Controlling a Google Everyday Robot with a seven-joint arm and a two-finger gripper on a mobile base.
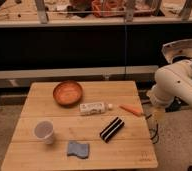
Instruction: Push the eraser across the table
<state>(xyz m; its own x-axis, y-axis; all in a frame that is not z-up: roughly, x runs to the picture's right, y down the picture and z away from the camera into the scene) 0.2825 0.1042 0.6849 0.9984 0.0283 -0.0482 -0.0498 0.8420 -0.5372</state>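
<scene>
The eraser (pixel 112 129), a flat black block with two pale stripes, lies diagonally on the light wooden table (pixel 49 157), right of the middle and toward the front. My white arm (pixel 176 82) stands off the table's right side. The gripper (pixel 158 114) hangs below the arm just beyond the right edge, to the right of the eraser, a little farther back and clear of it.
A brown bowl (pixel 67 93) sits at the back. A white tube (pixel 94 107) and an orange carrot-like piece (pixel 131 109) lie behind the eraser. A pale cup (pixel 44 131) and a blue sponge (pixel 78 149) are at the front left. A dark wall with a rail runs behind.
</scene>
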